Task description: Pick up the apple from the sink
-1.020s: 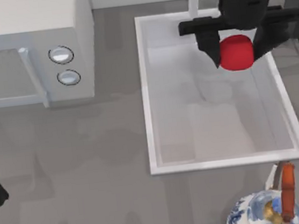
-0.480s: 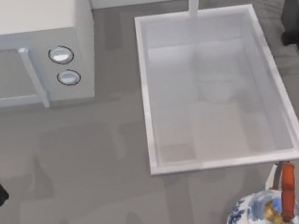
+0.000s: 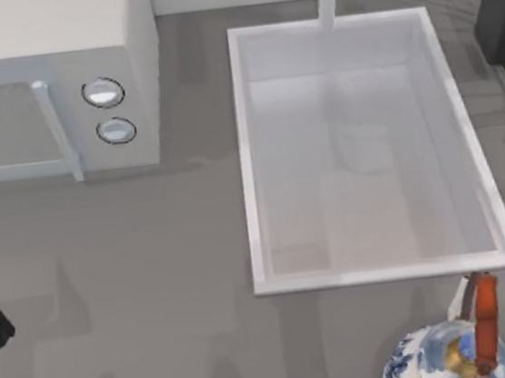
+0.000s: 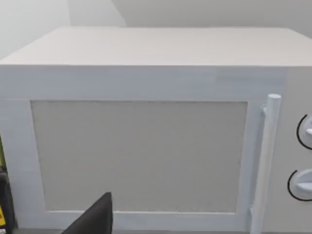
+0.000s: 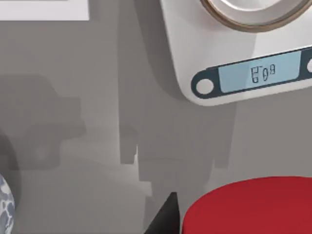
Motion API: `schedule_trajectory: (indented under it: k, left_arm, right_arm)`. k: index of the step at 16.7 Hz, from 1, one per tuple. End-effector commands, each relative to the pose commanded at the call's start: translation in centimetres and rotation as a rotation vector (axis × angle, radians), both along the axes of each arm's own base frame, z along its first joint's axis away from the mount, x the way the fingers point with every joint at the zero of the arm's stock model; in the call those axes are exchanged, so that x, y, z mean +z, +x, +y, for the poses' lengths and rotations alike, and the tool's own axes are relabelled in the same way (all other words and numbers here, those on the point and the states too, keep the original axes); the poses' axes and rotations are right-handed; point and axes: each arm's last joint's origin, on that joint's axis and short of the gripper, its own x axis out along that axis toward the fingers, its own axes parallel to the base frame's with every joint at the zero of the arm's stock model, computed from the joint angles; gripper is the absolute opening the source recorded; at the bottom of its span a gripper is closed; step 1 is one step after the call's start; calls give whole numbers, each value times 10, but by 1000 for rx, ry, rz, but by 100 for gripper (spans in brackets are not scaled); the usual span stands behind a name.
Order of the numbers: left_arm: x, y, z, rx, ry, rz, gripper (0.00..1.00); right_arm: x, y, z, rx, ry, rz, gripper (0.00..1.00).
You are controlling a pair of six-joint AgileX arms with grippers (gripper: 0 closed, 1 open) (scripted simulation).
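red, smooth and rounded, the apple sits right beside our right arm's dark fingers, apparently gripped, above the grey bench.

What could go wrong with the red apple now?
The apple hangs in my right pincer above the table, near a white scale. If the grip slips, it could drop, hit the scale or roll away. Swinging low near the sink might bump its rim. My left arm sits parked at the table's left.
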Motion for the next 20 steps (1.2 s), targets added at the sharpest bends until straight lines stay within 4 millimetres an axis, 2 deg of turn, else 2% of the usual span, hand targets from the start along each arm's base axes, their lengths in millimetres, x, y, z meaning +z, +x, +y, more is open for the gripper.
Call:
schedule_trajectory:
  k: [6, 9, 15, 17, 20]
  left_arm:
    - [0, 0, 0, 0, 0, 0, 100]
    - [0, 0, 0, 0, 0, 0, 100]
    - [0, 0, 0, 0, 0, 0, 100]
    - [0, 0, 0, 0, 0, 0, 100]
    - [0, 0, 0, 0, 0, 0, 100]
  right_arm:
    - [-5, 1, 1, 1, 0, 5, 0]
    - [-28, 4, 0, 1, 0, 4, 0]
    - [-97, 2, 0, 1, 0, -2, 0]
    - [-109, 0, 0, 0, 0, 0, 0]
    - [-110, -1, 0, 0, 0, -1, 0]
